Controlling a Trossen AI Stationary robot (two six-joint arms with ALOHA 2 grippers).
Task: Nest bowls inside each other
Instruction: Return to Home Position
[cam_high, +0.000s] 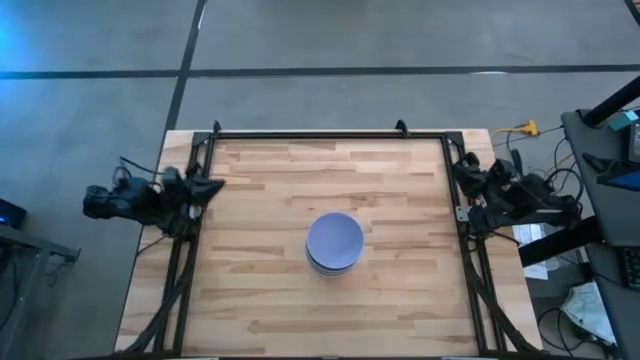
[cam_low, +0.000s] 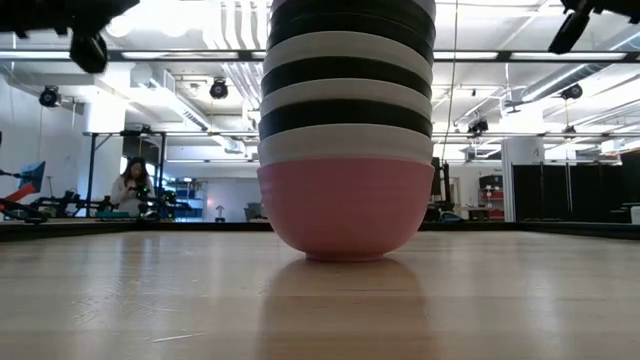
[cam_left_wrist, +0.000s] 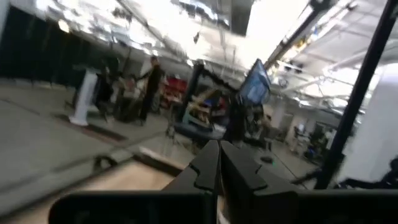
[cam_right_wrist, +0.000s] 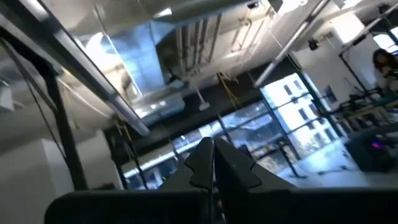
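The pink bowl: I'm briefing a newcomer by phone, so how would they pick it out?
On the light wooden table, between the left gripper and right gripper at its sides, stands one stack of nested round bowls. The pink bowl is the bottom one, resting on the wood. The rims above it are white and black.

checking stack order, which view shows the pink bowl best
The low view: the pink bowl sits side on at the bottom of the stack. From the high view the purple bowl on top hides it. Neither wrist view shows bowls.
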